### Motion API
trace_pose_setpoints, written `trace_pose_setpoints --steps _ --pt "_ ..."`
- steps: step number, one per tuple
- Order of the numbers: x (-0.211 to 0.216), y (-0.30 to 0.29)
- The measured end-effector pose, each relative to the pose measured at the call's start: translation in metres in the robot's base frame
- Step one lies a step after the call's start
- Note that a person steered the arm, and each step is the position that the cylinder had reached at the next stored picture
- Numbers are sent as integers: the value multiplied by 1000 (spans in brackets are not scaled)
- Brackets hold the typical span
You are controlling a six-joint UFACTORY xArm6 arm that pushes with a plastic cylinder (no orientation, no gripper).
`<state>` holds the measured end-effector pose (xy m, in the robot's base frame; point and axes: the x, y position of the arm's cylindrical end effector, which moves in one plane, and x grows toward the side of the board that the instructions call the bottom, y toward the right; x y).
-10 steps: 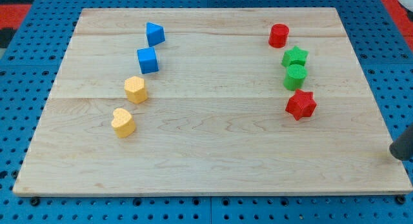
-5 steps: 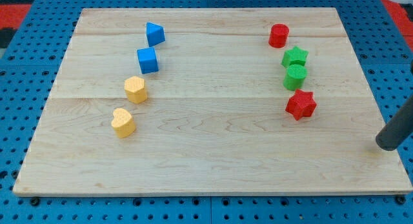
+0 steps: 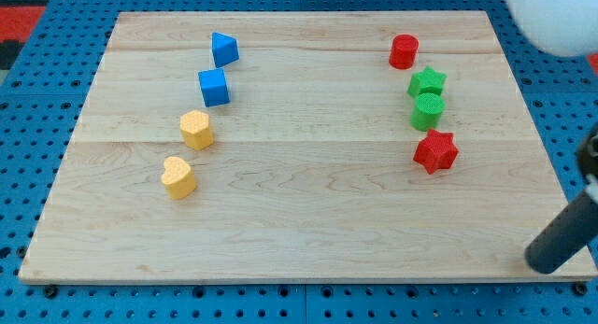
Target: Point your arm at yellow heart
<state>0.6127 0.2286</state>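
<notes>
The yellow heart [image 3: 177, 177] lies at the lower left of the wooden board [image 3: 308, 231]. My tip [image 3: 543, 265] is at the board's lower right edge, far to the right of the heart and below the red star [image 3: 435, 151]. The dark rod slants up to the view's right. It touches no block.
A yellow hexagon [image 3: 196, 130], a blue cube [image 3: 214, 87] and a blue triangle [image 3: 223, 49] run up from the heart. On the right stand a red cylinder [image 3: 404, 51], a green star [image 3: 427, 82] and a green cylinder [image 3: 428, 110]. A blurred white arm part [image 3: 559, 18] fills the top right corner.
My tip has moved left and down, from off the board's right edge onto its lower right corner. The white arm part has come into view. No block has moved.
</notes>
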Motion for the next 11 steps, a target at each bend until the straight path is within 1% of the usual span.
trace_pose_setpoints --steps 1,3,4,5,6,7,11 --pt "-1 -8" --pt "-6 -122" --pt "-6 -207" --pt "-16 -288" --pt "-38 -305" --pt "-47 -305" --pt "-52 -310"
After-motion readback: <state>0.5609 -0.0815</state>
